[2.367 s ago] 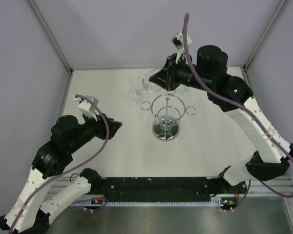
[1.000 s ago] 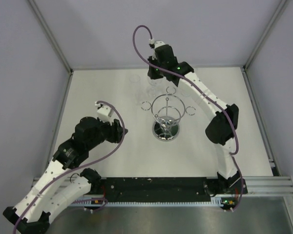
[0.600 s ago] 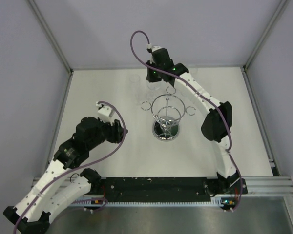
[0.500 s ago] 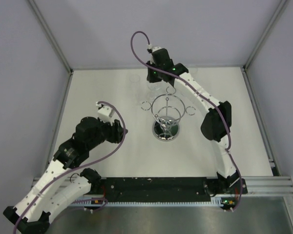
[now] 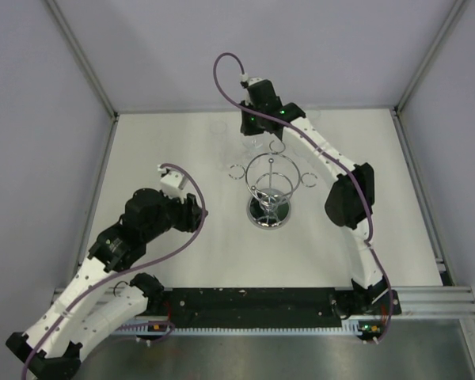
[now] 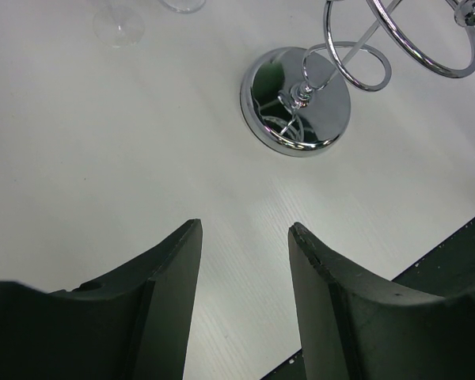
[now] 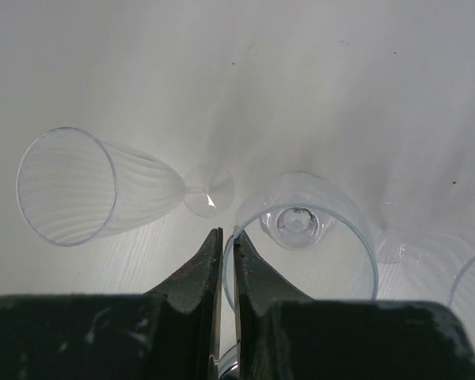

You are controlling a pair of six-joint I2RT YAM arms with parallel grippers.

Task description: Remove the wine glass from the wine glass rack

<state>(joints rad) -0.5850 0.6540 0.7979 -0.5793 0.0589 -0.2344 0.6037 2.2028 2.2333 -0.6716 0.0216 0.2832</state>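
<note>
The left wrist view's top edge cuts off the wine glass rack [image 6: 297,99] above its loops.

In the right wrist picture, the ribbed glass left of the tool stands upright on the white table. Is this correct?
Yes. The ribbed glass is upright: it stands on the white table, left of the right tool, as the right wrist view shows. The tool is closed on the rim of the upright wine glass.

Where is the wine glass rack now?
In the top view, the wine glass rack stands mid-table, right of the open left gripper and just nearer than the right gripper, which pinches a wine glass.
</note>
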